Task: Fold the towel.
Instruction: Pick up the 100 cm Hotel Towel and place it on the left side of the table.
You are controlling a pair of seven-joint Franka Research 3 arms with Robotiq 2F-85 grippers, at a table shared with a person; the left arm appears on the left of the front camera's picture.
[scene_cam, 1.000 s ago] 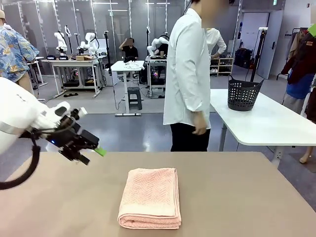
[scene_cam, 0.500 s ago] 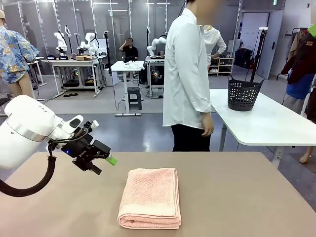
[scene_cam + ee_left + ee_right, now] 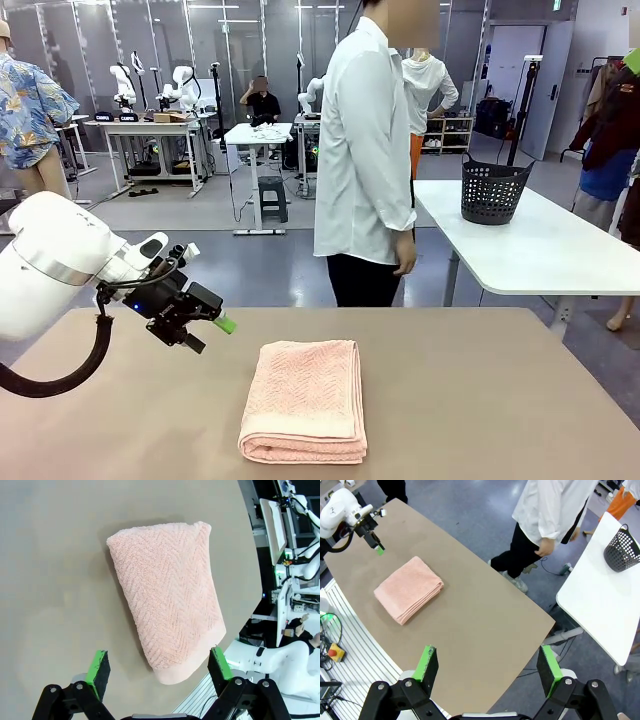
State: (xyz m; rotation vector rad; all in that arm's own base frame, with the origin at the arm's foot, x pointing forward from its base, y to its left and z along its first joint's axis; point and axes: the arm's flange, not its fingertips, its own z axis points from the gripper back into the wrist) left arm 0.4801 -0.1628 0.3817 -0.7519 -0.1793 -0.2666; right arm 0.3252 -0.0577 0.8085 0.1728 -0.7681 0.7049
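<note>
Front view: the towel (image 3: 303,400) lies folded in a neat stack near the counter's (image 3: 500,400) near edge; left gripper (image 3: 205,327) released, above the counter's left part.
Left wrist view: jaws spread, towel untouched below.
Right wrist view: right gripper (image 3: 487,667) released, high above.
Progress: folding looks done.

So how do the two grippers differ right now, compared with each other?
The left gripper hangs low beside the folded towel, close over the table. The right gripper sits high above the table's edge, looking down on the whole tabletop. The left gripper points at the towel from nearby; the right gripper is far from it. Both are open, hold nothing, and have black fingers with green pads.
</note>
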